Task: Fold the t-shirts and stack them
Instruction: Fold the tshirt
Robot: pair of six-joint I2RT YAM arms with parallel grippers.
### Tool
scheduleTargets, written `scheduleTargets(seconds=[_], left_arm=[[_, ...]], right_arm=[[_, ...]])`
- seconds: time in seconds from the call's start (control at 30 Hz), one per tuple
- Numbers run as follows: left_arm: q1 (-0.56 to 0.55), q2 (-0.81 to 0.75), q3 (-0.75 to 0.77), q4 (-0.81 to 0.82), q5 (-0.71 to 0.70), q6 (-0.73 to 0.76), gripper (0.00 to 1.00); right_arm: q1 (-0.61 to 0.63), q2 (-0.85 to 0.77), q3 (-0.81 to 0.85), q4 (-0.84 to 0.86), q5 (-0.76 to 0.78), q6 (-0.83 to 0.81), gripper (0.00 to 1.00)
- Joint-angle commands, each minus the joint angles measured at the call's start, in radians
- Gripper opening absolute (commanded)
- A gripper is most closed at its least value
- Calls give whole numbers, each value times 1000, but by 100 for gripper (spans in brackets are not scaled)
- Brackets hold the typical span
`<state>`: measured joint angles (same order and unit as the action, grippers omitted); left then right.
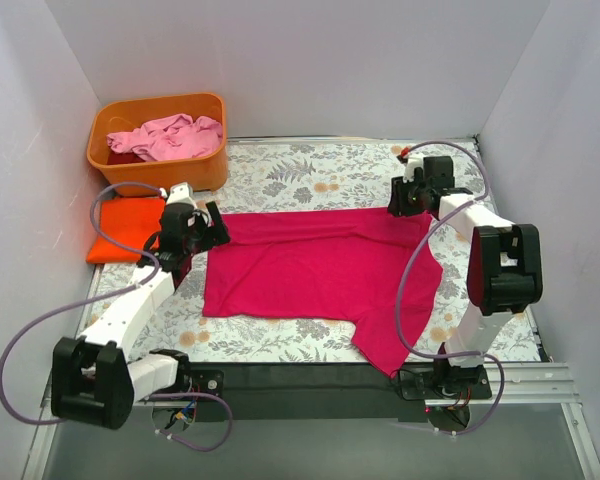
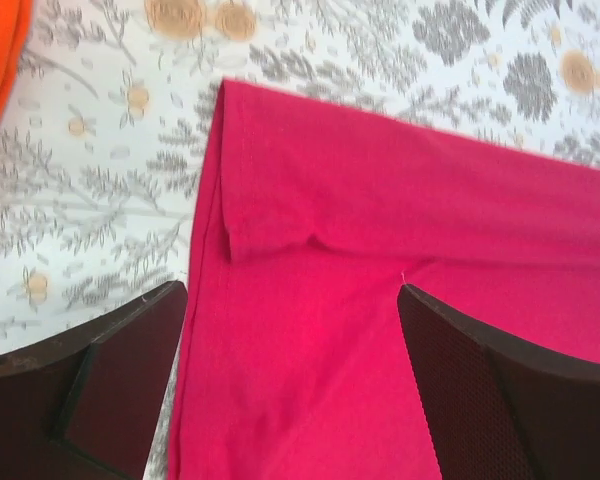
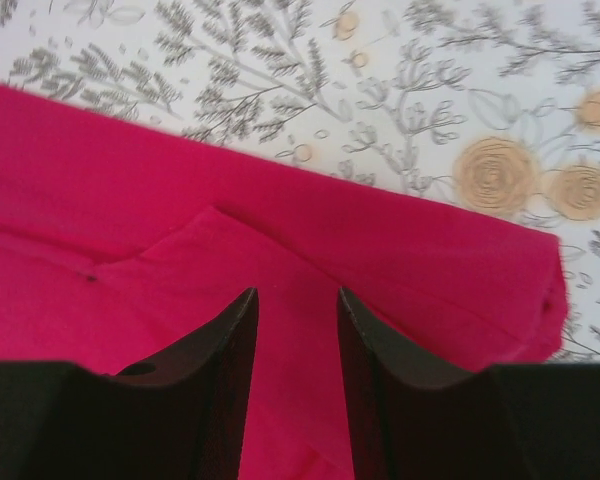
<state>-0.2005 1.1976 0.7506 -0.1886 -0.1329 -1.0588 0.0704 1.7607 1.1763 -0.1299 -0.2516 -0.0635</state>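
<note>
A magenta-red t-shirt [image 1: 320,265] lies spread across the middle of the table, its far edge folded over and one sleeve hanging toward the near right edge. My left gripper [image 1: 217,227] is open over the shirt's far left corner [image 2: 280,200], with nothing between its wide-spread fingers [image 2: 110,390]. My right gripper [image 1: 396,200] is open over the far right corner [image 3: 400,250], its jaws a narrow gap apart and holding nothing. A folded orange t-shirt [image 1: 123,228] lies at the left edge. A pale pink t-shirt [image 1: 170,135] and a dark red one [image 1: 126,157] lie in the tub.
The orange plastic tub [image 1: 165,172] stands at the far left corner. The floral tablecloth [image 1: 310,170] covers the table. White walls close in on the left, back and right. Light purple cables loop from both arms.
</note>
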Motion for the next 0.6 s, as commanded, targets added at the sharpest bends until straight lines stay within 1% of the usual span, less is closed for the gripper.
scheduleTargets(seconds=[0.0, 0.1, 0.17, 0.57], left_arm=[[-2, -136, -103, -26, 55, 20, 80], [-7, -225, -174, -31, 64, 26, 80], [-10, -242, -204, -28, 62, 26, 80], [-11, -231, -198, -17, 75, 46, 80]], right_arm=[[22, 40, 46, -63, -25, -122, 38], [22, 81, 80, -80, -58, -160, 37], [23, 121, 118, -89, -80, -170, 37], [45, 253, 226, -125, -189, -208, 37]])
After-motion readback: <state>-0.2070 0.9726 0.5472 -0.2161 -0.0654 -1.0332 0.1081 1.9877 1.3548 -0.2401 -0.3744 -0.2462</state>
